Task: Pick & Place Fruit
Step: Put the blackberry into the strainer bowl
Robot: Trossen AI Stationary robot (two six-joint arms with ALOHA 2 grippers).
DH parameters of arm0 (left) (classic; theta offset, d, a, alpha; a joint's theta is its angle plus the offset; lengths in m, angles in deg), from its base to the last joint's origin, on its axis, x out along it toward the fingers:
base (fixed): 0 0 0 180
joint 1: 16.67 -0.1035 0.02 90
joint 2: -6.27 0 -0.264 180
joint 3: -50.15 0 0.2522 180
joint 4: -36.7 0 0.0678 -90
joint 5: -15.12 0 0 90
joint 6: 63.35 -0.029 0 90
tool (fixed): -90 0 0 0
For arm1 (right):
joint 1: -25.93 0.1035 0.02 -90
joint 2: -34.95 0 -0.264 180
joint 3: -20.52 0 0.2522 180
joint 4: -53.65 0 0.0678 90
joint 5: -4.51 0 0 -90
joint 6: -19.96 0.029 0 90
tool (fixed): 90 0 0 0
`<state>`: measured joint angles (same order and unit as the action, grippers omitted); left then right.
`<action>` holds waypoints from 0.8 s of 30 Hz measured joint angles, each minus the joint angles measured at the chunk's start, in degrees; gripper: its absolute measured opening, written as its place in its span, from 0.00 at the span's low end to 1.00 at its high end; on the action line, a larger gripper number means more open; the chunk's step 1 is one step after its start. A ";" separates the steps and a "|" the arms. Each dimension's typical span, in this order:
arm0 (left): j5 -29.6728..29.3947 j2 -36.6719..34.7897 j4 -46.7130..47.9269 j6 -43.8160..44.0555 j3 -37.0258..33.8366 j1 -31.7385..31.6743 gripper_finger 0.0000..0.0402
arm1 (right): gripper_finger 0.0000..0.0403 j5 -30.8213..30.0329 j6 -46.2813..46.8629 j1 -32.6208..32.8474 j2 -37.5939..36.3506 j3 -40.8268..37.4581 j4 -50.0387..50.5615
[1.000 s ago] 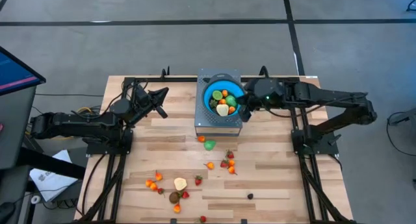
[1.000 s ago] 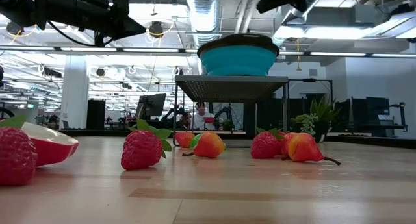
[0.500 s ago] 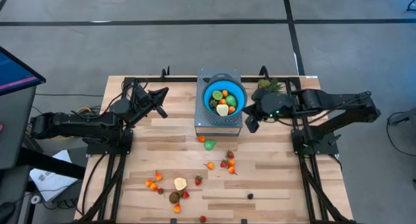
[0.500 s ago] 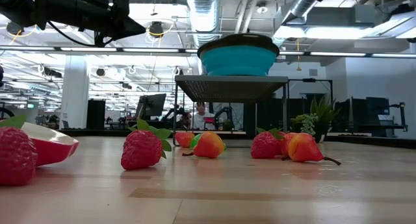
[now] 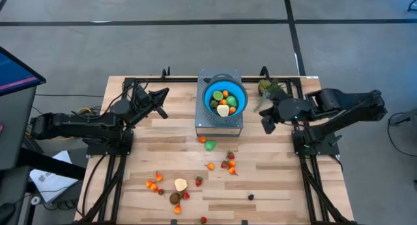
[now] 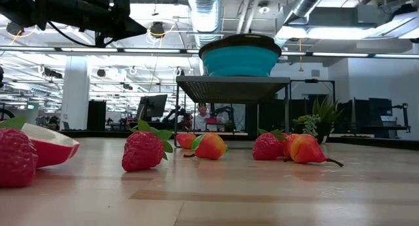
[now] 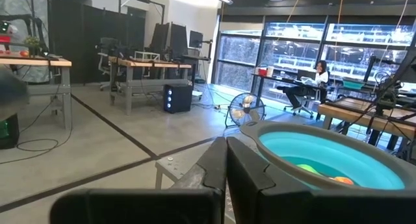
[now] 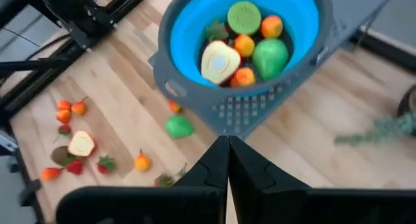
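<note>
Bench [image 5: 273, 179]: pale wood planks, matt, visible grain. Blue bowl [image 5: 239, 102]: smooth plastic-looking, slight sheen. Grey stand [image 8: 273, 104] under it: perforated, matt, looks metal. Fruit [image 5: 228, 162]: plastic-looking; strawberry [image 6: 142, 150] has a rough bumpy skin, peach-like piece [image 6: 211, 146] smooth, glossy. Both arms dark, matt. Floor [image 5: 195, 42]: grey, smooth, concrete-like.

One blue bowl [image 5: 225, 99] on one grey perforated stand [image 5: 219, 124] holds about seven toy fruits [image 8: 246, 43]. Roughly seventeen more fruits [image 5: 228, 164] lie scattered across the worktop [image 5: 273, 173]. One potted plant [image 5: 266, 87].
</note>
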<state>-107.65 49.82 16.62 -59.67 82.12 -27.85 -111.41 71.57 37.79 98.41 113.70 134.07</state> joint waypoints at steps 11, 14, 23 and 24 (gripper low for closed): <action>0.00 0.00 0.01 0.00 0.00 0.01 0.00 | 0.00 -7.17 14.95 7.15 -0.31 0.00 11.92; 0.00 -0.01 0.06 0.00 0.00 0.02 0.00 | 0.00 -7.66 17.37 8.78 0.29 0.00 13.43; 0.01 0.00 0.45 1.35 0.00 0.02 0.00 | 0.00 -8.66 26.75 12.03 0.75 -0.02 18.23; 0.00 0.00 0.46 2.17 0.00 0.02 0.00 | 0.00 -8.65 28.19 12.60 0.68 -0.02 19.14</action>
<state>-107.65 49.82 17.08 -57.49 82.12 -27.82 -120.06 99.76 50.39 99.09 113.68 153.21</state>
